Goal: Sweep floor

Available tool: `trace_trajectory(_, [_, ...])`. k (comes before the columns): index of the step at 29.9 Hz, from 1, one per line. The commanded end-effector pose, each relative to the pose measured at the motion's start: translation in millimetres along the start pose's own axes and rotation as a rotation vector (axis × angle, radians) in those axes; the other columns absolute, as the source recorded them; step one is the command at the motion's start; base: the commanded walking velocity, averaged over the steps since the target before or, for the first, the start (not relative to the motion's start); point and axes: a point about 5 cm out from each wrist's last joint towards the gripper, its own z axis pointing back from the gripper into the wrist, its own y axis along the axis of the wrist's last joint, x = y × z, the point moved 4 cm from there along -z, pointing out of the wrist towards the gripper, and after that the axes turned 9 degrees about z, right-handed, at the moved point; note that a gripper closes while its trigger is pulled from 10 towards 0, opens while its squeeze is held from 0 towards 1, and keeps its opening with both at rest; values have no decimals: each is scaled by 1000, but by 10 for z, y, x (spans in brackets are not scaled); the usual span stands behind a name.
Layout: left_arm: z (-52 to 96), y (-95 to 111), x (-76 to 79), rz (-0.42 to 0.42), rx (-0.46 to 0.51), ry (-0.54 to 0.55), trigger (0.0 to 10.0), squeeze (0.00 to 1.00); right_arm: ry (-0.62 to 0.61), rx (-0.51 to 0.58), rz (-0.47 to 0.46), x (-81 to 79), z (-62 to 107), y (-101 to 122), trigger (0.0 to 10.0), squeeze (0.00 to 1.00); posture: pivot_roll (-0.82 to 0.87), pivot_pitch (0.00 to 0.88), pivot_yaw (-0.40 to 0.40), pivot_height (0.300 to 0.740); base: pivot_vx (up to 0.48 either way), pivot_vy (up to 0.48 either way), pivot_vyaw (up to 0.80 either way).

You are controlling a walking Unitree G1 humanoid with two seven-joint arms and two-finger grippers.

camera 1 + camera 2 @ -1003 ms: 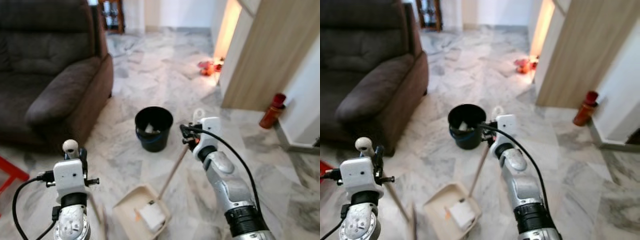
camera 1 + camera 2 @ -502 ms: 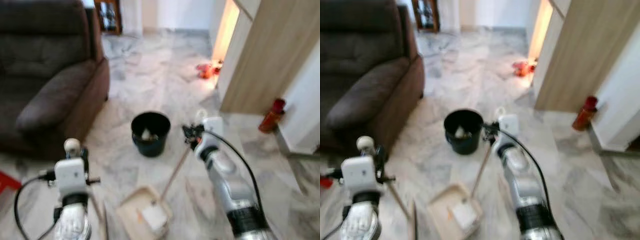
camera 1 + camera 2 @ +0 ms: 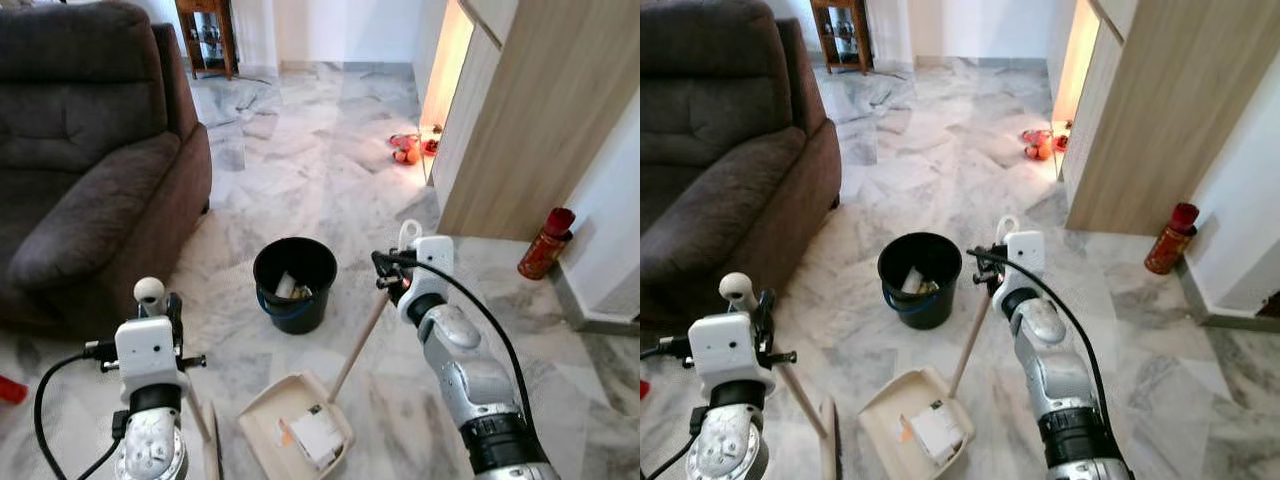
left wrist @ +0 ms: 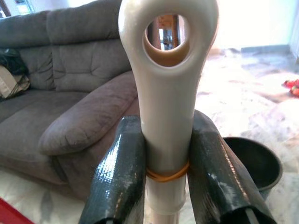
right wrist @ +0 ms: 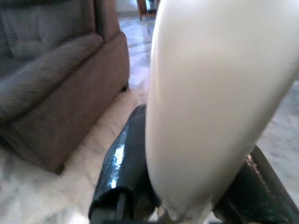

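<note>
The arms, broom and dustpan have shifted with the camera. Left tool (image 4: 166,186) grips broom (image 4: 168,93); right tool (image 3: 385,275) grips dustpan (image 3: 300,425) handle. Marble floor (image 3: 300,140), sofa (image 3: 80,150) left, bucket (image 3: 294,283) centre.

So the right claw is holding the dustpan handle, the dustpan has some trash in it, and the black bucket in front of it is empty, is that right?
Not quite: the black bucket is not empty. The left eye view shows scraps of trash lying inside it. The rest stands: the right claw holds the dustpan handle, and the dustpan has trash in it.
</note>
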Motion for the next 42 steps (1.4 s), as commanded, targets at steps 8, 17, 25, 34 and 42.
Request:
trace_trajectory(8, [-16,95,17,-18,40,-7,10000,0,-3,63,-20,26,-8,162,10000,0,-149,69,47,740,374,0,0])
trace_trajectory(17, [-16,96,14,-20,40,-7,10000,0,-4,56,-3,19,-19,156,10000,0,-148,72,47,740,373,0,0])
trace_trajectory(25, [-12,99,19,-21,45,-10,10000,0,-4,56,3,21,-20,160,10000,0,-148,74,47,740,0,0,0])
trace_trajectory(34, [-4,76,32,-35,40,-25,10000,0,-9,-10,41,57,-51,113,10000,0,-147,66,51,740,0,0,0])
trace_trajectory(42, [8,50,19,-56,40,-33,10000,0,-23,-46,42,130,-81,192,10000,0,-150,59,54,740,0,0,0])
